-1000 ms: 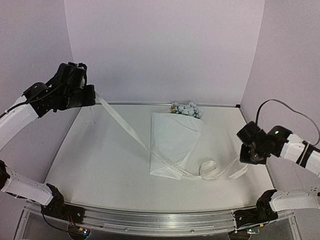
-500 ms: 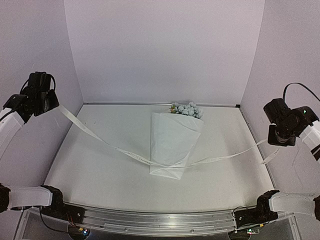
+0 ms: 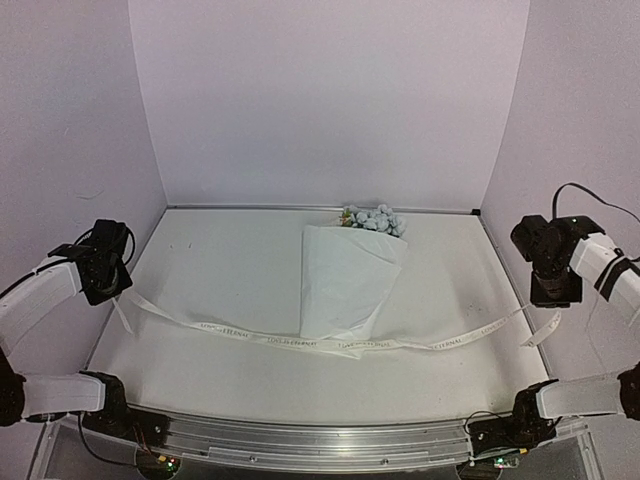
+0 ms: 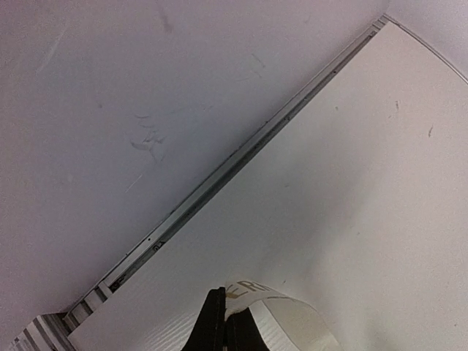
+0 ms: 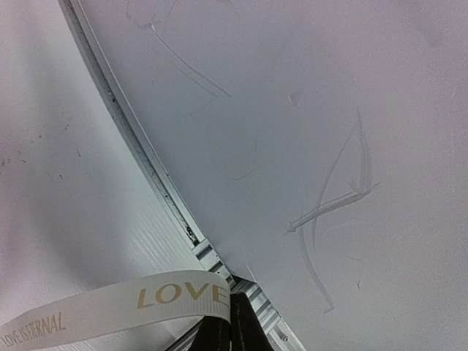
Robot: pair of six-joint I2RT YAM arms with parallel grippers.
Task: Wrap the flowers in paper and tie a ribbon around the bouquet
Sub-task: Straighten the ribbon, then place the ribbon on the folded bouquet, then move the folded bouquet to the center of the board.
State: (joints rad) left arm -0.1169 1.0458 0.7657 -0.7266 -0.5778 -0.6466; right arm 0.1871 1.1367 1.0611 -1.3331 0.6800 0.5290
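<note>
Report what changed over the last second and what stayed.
Both arms swung apart: the left gripper dropped from high at back left to low at the left, the right gripper moved out to the right. The slack loop in the ribbon pulled out; it now lies almost straight, passing the narrow near end of the bouquet. Both grippers stayed shut on the ribbon; the bouquet did not move.

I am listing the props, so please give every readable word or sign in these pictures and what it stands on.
"LOVE IS ETERNAL": gold print on the ribbon, right wrist view; beside it, "LOVE".
"ER": cut-off letters on the same ribbon, left wrist view.
Top view: repeated print along the ribbon, too small to read.
Nothing else carries text.
</note>
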